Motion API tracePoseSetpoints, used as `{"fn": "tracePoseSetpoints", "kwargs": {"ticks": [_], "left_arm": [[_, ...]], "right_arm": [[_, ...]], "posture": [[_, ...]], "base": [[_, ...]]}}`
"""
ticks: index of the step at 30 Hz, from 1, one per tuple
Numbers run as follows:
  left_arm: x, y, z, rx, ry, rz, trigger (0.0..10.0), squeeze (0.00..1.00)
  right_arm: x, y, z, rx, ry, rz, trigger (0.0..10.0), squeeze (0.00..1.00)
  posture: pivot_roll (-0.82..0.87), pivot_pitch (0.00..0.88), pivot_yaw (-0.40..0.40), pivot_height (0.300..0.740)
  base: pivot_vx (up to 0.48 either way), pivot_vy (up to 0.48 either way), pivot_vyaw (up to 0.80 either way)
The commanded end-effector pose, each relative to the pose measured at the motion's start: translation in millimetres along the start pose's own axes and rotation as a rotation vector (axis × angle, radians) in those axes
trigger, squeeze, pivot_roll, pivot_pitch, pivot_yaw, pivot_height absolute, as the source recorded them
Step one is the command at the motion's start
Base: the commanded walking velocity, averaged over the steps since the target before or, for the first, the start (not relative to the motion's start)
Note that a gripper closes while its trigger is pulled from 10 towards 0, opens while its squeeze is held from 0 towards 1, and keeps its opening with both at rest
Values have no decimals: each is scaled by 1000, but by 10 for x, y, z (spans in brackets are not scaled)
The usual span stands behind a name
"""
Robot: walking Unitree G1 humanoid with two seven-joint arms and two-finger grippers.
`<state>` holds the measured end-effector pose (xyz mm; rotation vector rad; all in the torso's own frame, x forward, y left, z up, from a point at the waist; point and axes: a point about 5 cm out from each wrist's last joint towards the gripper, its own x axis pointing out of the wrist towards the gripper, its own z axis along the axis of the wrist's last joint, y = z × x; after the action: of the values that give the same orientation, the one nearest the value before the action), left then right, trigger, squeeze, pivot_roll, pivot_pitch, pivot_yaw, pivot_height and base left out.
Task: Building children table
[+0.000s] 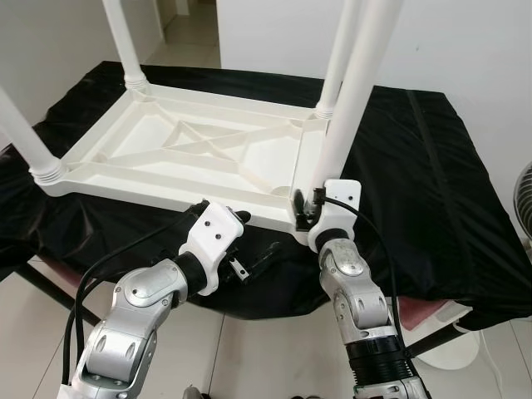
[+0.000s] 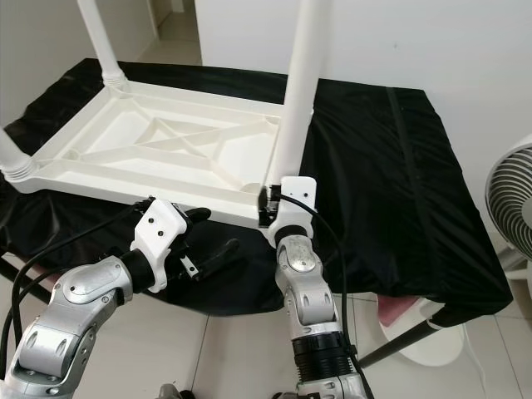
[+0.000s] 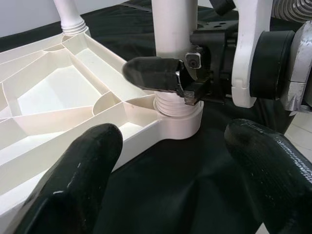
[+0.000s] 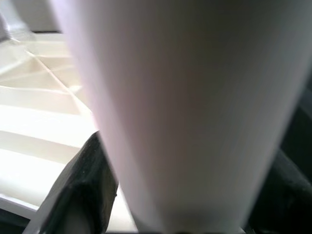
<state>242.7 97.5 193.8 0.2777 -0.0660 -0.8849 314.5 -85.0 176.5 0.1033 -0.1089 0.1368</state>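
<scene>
Children's table top [image 1: 191,158], white plastic, lies upside down on the black cloth [image 1: 416,183] that covers the worktop, its ribbed underside facing up, and four white legs stand up from its corners. The right pincer [image 1: 306,208] is at the near-right leg [image 1: 353,100] close to its threaded base, its fingers [image 3: 156,73] open on either side of the tube just above the corner socket [image 3: 183,119]. The left pincer [image 1: 249,262] is wide open and empty, just in front of the near edge of the table top, not touching it. I think the leg is being screwed in, and the risk is that the thread catches crooked if the leg tilts, so it jams. Also the table top is not held by anything, so a strong twist could turn or slide it on the smooth cloth toward the worktop edge
</scene>
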Motion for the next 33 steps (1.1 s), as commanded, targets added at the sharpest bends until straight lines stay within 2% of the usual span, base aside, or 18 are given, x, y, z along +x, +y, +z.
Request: {"fn": "tracePoseSetpoints", "kwargs": {"ticks": [1, 2, 4, 6, 7, 8, 10, 12, 13, 14, 15, 16, 18, 21, 26, 33], "left_arm": [[-9, 25, 27, 5, -4, 65, 10000, 0], [-10, 25, 28, 4, -4, 65, 10000, 0], [-10, 25, 28, 4, -4, 65, 10000, 0], [-12, 23, 28, 2, -3, 65, 10000, 0], [-12, 23, 28, 2, -3, 65, 10000, 0], [-12, 22, 27, 2, -3, 65, 10000, 0], [-12, 22, 27, 2, -3, 65, 10000, 0], [-10, 21, 28, 2, -3, 61, 10000, 0], [-8, 19, 28, 2, -3, 57, 10000, 0], [-8, 19, 28, 2, -3, 57, 10000, 0], [-8, 19, 29, 3, -1, 54, 10000, 0], [-8, 19, 29, 3, -1, 54, 10000, 0], [-10, 20, 30, 3, 0, 48, 10000, 0], [-10, 16, 32, 4, 1, 44, 10000, 0], [-15, 14, 36, 4, 2, 42, 10000, 0], [-25, 14, 39, 6, 4, 46, 10000, 0]], "right_arm": [[-12, 83, 68, 19, -35, 83, 10000, 0], [-46, 73, 143, 9, -74, 167, 10000, 0], [-46, 73, 143, 9, -74, 167, 10000, 0], [-92, -24, 230, -32, -89, 314, 10000, 0], [-92, -24, 230, -32, -89, 314, 10000, 0], [-98, -115, 246, -91, -70, 378, 10000, 0], [-98, -115, 246, -91, -70, 378, 10000, 0], [-86, -346, 231, -189, 0, 483, 10000, 0], [-85, -438, 203, -209, 50, 543, 10000, 0], [-85, -438, 203, -209, 50, 543, 10000, 0], [-68, -500, 183, -239, 88, 596, 10000, 0], [-68, -500, 183, -239, 88, 596, 10000, 0], [-12, -541, 165, -266, 125, 690, 10000, 0], [54, -534, 175, -252, 142, 761, 10000, 0], [121, -504, 215, -201, 151, 848, 10000, 0], [193, -450, 202, -228, 165, 920, 10000, 0]], "posture": [[-16, 126, 36, 740], [-16, 128, 33, 740], [-16, 128, 33, 740], [-16, 128, 33, 740], [-16, 128, 33, 740], [-16, 128, 33, 740], [-16, 128, 33, 740], [-24, 133, 38, 740], [-24, 133, 38, 740], [-24, 133, 38, 740], [-23, 137, 46, 740], [-23, 137, 46, 740], [-22, 140, 52, 740], [-18, 141, 54, 740], [-8, 137, 53, 740], [-1, 134, 50, 740]], "base": [[0, 0, 0], [0, 0, 0], [0, 0, 0], [0, 0, 0], [0, 0, 0], [0, 0, 0], [0, 0, 0], [0, 0, 0], [0, 0, 0], [0, 0, 0], [0, 0, 0], [0, 0, 0], [0, 0, 0], [0, 0, 0], [0, 0, 0], [0, 0, 0]]}}
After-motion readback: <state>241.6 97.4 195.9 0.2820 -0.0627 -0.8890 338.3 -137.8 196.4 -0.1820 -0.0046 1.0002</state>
